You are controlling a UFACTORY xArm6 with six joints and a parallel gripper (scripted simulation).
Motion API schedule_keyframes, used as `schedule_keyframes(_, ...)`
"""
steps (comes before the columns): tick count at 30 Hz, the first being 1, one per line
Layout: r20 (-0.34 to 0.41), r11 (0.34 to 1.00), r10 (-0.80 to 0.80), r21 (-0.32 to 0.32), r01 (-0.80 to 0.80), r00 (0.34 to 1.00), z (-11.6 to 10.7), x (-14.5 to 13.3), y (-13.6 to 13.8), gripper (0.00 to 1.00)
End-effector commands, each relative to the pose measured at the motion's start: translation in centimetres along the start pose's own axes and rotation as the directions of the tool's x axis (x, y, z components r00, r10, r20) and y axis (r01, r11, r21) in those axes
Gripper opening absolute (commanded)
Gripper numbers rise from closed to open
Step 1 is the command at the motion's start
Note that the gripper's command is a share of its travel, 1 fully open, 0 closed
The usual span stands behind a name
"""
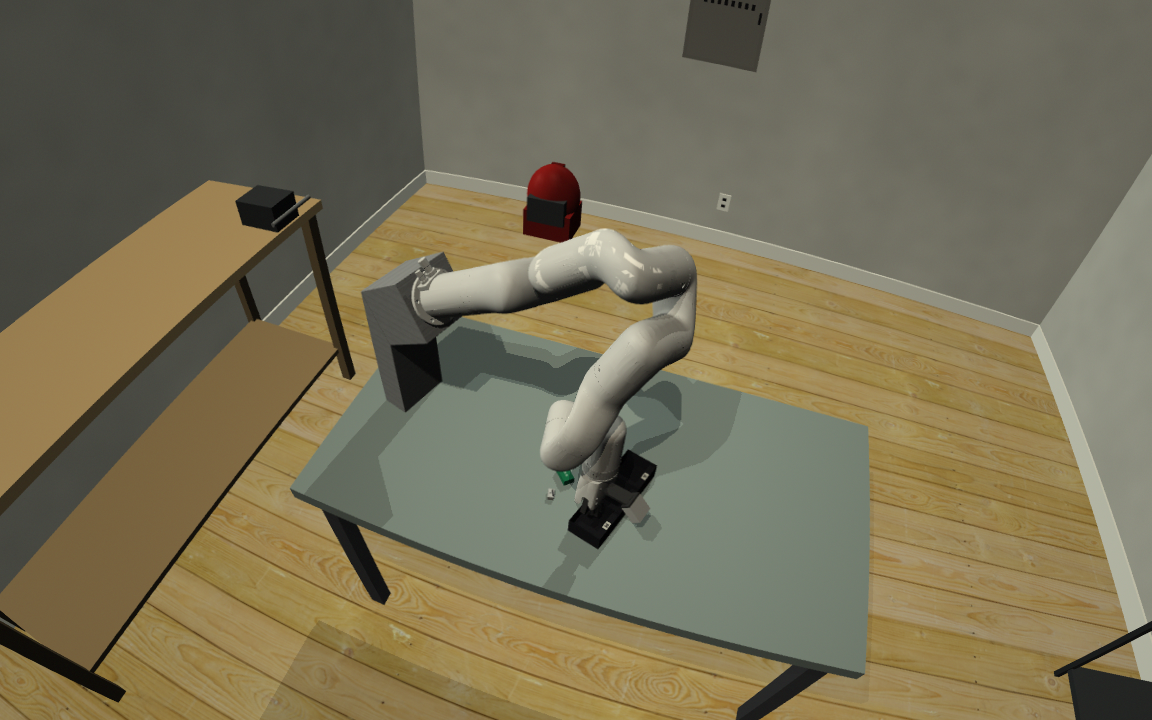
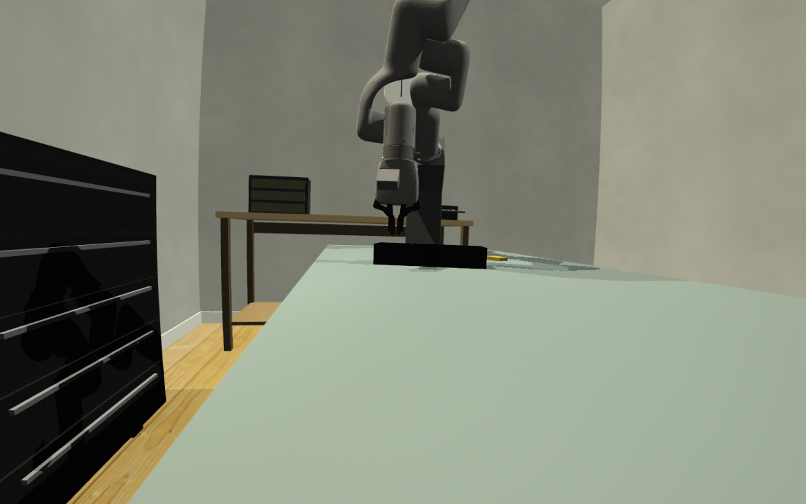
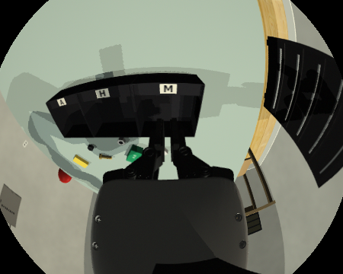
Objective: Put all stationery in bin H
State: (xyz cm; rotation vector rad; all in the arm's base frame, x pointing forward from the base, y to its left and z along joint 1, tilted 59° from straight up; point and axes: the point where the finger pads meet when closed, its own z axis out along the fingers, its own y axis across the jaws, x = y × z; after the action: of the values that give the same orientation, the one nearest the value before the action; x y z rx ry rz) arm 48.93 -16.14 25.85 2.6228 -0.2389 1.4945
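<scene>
The tool (image 3: 165, 143) hung above the M bin (image 3: 168, 106), fingers slightly apart with nothing between them (H bin (image 3: 101, 106) alongside). Small items, including a yellow one (image 3: 80, 160), lay on the bench (image 1: 741, 501) behind, with open room toward its edges.

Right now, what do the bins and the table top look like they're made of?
Bins: black, slightly glossy, likely hard plastic, judging by faint reflections on their walls; white letter labels. Table top: smooth matte grey-green slab, possibly painted or laminate; soft shadows, no grain.

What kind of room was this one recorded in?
Probably a small workshop or utility room: plank floor, a wooden workbench by the wall, a black drawer cabinet, and a wall-mounted electrical panel.
</scene>
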Motion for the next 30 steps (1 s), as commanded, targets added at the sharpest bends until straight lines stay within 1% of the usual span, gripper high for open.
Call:
schedule_keyframes(1, 0.003, 1.0, 0.001, 0.007, -0.001, 1.0, -0.8, 0.1, 0.0, 0.07)
schedule_keyframes(6, 0.003, 1.0, 0.001, 0.007, -0.001, 1.0, -0.8, 0.1, 0.0, 0.07)
schedule_keyframes(21, 0.003, 1.0, 0.001, 0.007, -0.001, 1.0, -0.9, 0.4, -7.5, 0.07)
schedule_keyframes(23, 0.003, 1.0, 0.001, 0.007, -0.001, 1.0, -0.9, 0.4, -7.5, 0.07)
schedule_keyframes(25, 0.003, 1.0, 0.001, 0.007, -0.001, 1.0, -0.9, 0.4, -8.4, 0.07)
schedule_keyframes(30, 0.003, 1.0, 0.001, 0.007, -0.001, 1.0, -0.9, 0.4, -8.4, 0.07)
